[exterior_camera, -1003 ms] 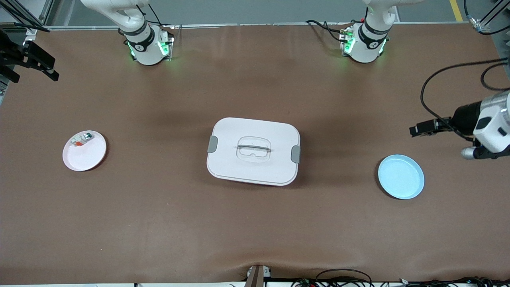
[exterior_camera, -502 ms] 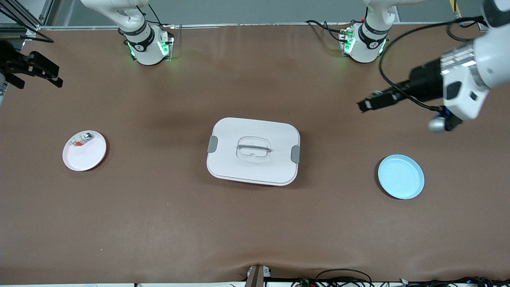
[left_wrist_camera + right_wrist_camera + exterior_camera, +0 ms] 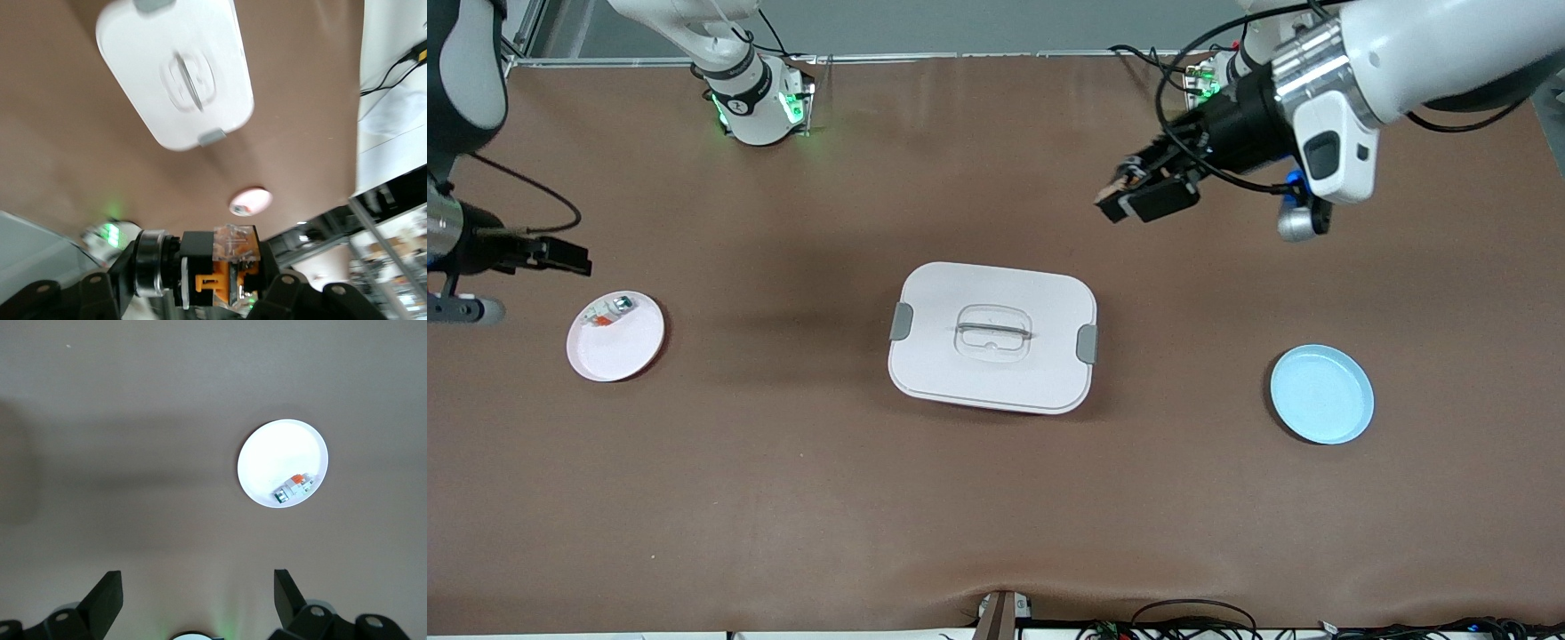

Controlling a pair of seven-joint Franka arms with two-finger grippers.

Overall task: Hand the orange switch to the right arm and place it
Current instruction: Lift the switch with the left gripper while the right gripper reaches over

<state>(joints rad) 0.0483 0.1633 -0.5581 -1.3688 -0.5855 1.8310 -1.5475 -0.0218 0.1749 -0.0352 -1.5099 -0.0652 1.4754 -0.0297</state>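
Switch [image 3: 217, 270] is up in the air right now, clamped between the fingers [image 3: 100, 293] of the left gripper [image 3: 1129, 191], so it's not on the table at all. In the left wrist view you can see its black body, a silver ring on one end, a clear cap and the orange part in the middle. The gripper hangs over bare brown table [image 3: 783, 498], off the corner of the white box [image 3: 992, 337] on the left arm's side, toward the robot bases.

The white box sits mid-table with its lid on, grey clips at both ends and a handle recessed in the top. A blue plate [image 3: 1321, 394] lies toward the left arm's end, empty as far as I can see.

The right gripper [image 3: 574, 258] hangs with fingers spread wide and nothing between them, right by the edge of the pink plate [image 3: 615, 336] at the right arm's end of the table. That plate has a small white-green-orange piece [image 3: 293, 487] lying near its rim, on the side toward the bases.
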